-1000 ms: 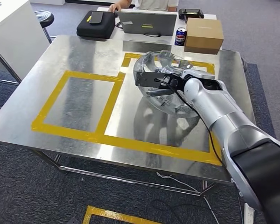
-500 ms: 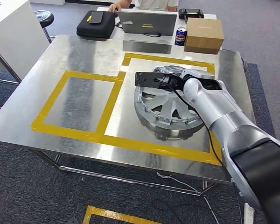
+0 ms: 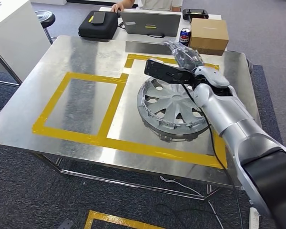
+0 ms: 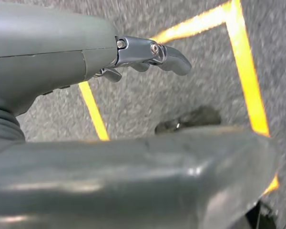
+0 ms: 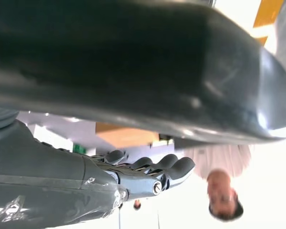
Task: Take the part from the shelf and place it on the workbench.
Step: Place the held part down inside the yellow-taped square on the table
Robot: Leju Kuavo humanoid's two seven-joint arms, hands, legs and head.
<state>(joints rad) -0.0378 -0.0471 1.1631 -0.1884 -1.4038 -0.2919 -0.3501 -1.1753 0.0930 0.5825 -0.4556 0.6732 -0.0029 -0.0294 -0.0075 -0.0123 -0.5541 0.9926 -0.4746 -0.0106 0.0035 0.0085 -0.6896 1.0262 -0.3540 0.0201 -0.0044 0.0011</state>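
Note:
The part, a silver wheel cover (image 3: 170, 107), lies flat on the steel workbench (image 3: 80, 52), inside the right square of yellow tape (image 3: 152, 148). My right hand (image 3: 184, 56) hovers above the cover's far rim, clear of it. Its fingers (image 5: 163, 168) are stretched out with nothing in them. My left hand (image 4: 148, 50) hangs over grey carpet with yellow floor tape, fingers extended and holding nothing.
Beyond the bench stands a table with a laptop (image 3: 150, 23), a black bag (image 3: 97, 25), a drink can (image 3: 184, 36) and a cardboard box (image 3: 208, 34); a person (image 3: 156, 4) sits there. A white cabinet (image 3: 8, 33) and a stool (image 3: 45, 19) stand far left.
A second ago my right hand held the wheel cover tilted above the bench. The cover now lies flat, and the hand has let go and lifted toward the far edge.

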